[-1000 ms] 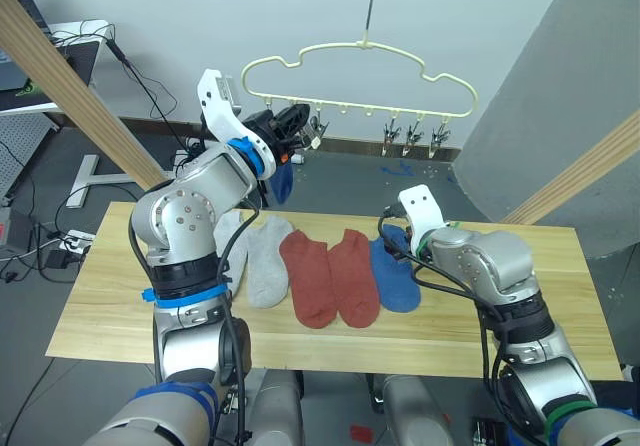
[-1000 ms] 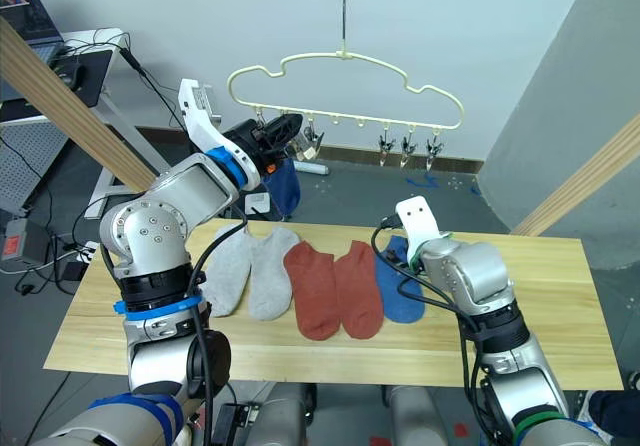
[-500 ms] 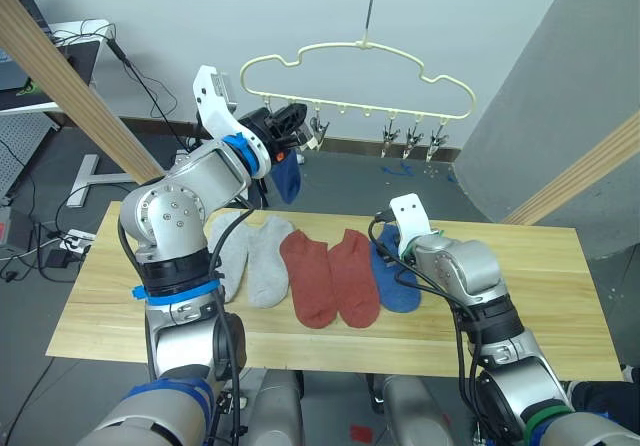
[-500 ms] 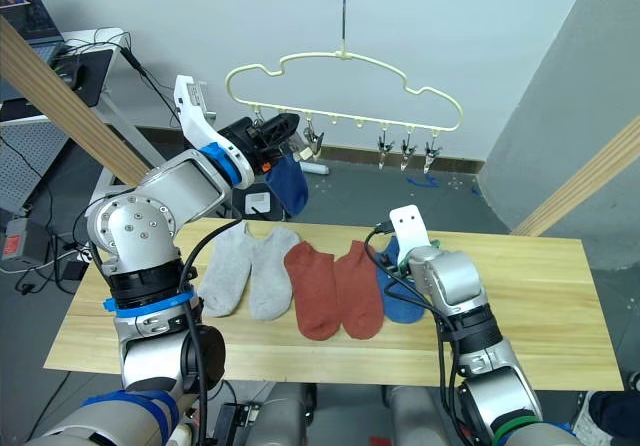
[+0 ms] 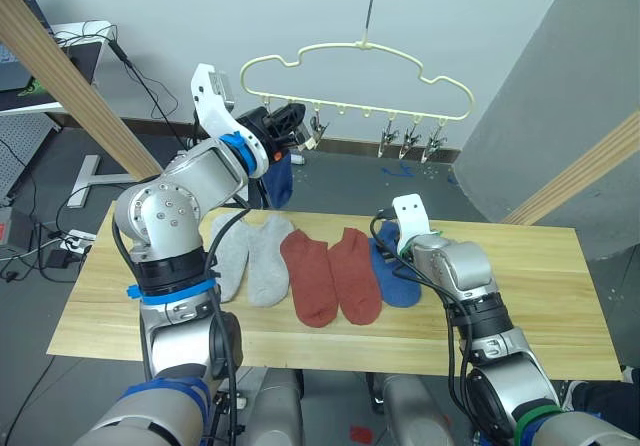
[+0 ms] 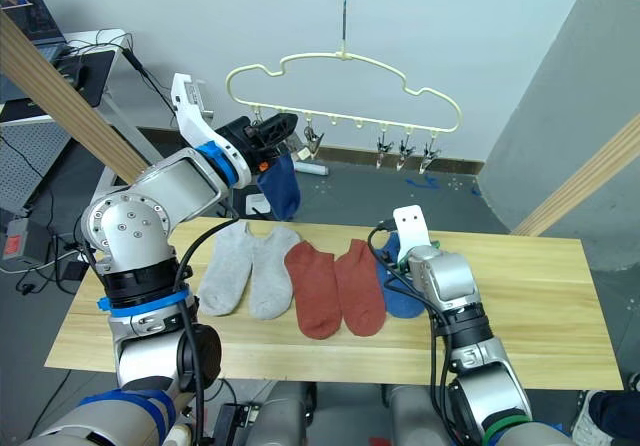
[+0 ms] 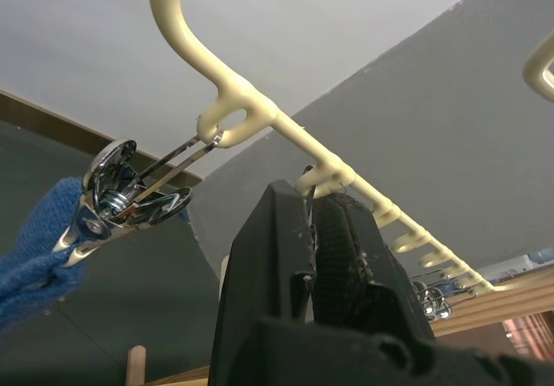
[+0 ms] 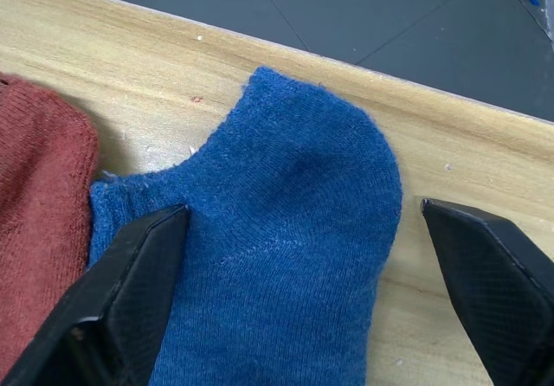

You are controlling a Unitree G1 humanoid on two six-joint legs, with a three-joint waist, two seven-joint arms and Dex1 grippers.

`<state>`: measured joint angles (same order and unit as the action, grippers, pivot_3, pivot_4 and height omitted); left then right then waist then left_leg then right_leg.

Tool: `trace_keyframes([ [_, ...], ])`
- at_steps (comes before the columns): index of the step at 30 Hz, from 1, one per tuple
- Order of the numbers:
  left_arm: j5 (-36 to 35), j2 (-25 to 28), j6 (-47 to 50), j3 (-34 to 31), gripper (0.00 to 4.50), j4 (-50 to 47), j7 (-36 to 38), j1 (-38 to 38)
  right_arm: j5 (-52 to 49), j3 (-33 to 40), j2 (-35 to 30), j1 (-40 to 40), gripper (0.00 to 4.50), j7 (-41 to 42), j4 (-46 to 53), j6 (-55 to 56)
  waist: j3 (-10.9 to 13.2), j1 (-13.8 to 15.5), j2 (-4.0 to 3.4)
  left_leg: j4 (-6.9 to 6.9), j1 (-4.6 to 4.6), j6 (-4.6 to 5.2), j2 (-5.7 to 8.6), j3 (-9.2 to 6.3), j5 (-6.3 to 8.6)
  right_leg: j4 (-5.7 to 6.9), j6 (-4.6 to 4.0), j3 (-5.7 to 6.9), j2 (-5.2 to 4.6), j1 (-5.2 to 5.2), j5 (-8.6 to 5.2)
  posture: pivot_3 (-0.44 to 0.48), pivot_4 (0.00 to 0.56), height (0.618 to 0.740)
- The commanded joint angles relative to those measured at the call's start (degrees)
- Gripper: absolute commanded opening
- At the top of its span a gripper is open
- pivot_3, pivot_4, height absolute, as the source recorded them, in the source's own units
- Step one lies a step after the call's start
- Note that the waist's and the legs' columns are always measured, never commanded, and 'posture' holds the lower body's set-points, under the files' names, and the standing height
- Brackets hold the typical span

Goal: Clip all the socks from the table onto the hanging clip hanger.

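Note:
The pale-yellow clip hanger (image 5: 360,71) hangs above the far edge of the table (image 5: 540,296). One blue sock (image 5: 281,176) dangles from its leftmost clip (image 7: 130,204). My left gripper (image 5: 290,126) is raised beside that clip, its fingers (image 7: 346,247) shut with the wire of the neighbouring clip between them. On the table lie two light grey socks (image 5: 250,256), two rust red socks (image 5: 330,276) and a second blue sock (image 8: 286,230). My right gripper (image 8: 303,308) is open low over this blue sock, one finger at each side of it.
Slanted pale wooden poles (image 5: 70,86) rise at the left and the right (image 5: 590,166) of the table. Several free metal clips (image 5: 410,138) hang along the hanger's right half. A desk with cables (image 5: 60,56) stands on the floor at far left.
The hanging blue sock swung out and has settled straight down again. My right arm shifted slightly over the blue sock on the table. The left gripper stays at the clips.

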<state>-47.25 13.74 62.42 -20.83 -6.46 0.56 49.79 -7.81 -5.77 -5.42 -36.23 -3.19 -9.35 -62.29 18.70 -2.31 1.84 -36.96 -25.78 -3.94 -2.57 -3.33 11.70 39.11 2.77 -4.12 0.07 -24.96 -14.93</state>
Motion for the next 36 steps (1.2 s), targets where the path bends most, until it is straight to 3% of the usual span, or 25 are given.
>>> trace_keyframes([
  [1, -1.6, 0.6, 0.2, -0.5, 0.1, -2.9, -0.2, 0.9, 1.5, 0.8, 0.6, 1.6, 3.51, -0.5, -1.2, -1.6, 0.0, 0.1, 0.0, 0.0, 0.0, 0.0, 0.0, 0.0, 0.0, 0.0, 0.0, 0.0, 0.0, 0.0, 0.0, 0.022, 0.351, 0.74],
  [10, -2.1, 1.0, 0.5, -0.6, 0.1, -2.4, -0.1, 0.9, 1.7, 1.9, 1.3, 1.8, 0.21, -0.8, -1.1, -2.5, 0.0, 0.7, 0.0, 0.0, 0.0, -0.01, 0.02, -0.02, 0.0, -0.04, 0.0, 0.0, -0.01, 0.04, 0.0, 0.017, 0.354, 0.74],
  [11, -2.1, 1.1, 0.5, -0.6, 0.1, -2.3, 0.0, 1.0, 1.7, 2.0, 1.3, 1.8, 0.02, -0.8, -1.2, -2.5, 0.0, 0.7, 0.0, 0.0, 0.0, -0.01, 0.02, -0.01, 0.0, -0.05, 0.01, 0.0, -0.01, 0.04, 0.0, 0.019, 0.354, 0.74],
  [18, -4.6, 0.8, 1.8, -2.4, 0.1, -1.2, -0.7, 1.3, 1.0, 1.7, 0.8, 1.6, 0.02, 1.2, 1.3, -2.9, 0.0, 0.7, 0.0, 0.02, 0.0, -0.01, 0.01, -0.03, 0.0, -0.05, 0.01, 0.01, 0.0, 0.04, 0.0, 0.014, 0.353, 0.74],
  [28, -10.6, 0.3, 4.2, -7.1, 0.1, 2.7, -4.1, 3.4, -5.8, -0.6, -2.0, -0.6, 0.02, 12.5, 21.2, -10.0, 0.1, 0.4, -0.03, 0.14, -0.09, -0.01, 0.0, -0.02, 0.0, -0.08, 0.02, 0.01, 0.0, -0.12, 0.0, 0.001, 0.357, 0.74],
  [36, -11.3, 1.3, 3.9, -6.6, 0.1, 3.7, -4.1, 3.4, -11.5, -1.4, -0.2, -5.5, 0.02, 16.9, 31.6, -16.5, 0.1, 0.4, -0.03, 0.22, -0.09, -0.02, -0.02, -0.03, 0.0, -0.11, 0.02, 0.02, 0.01, -0.16, -0.01, -0.006, 0.354, 0.74],
])
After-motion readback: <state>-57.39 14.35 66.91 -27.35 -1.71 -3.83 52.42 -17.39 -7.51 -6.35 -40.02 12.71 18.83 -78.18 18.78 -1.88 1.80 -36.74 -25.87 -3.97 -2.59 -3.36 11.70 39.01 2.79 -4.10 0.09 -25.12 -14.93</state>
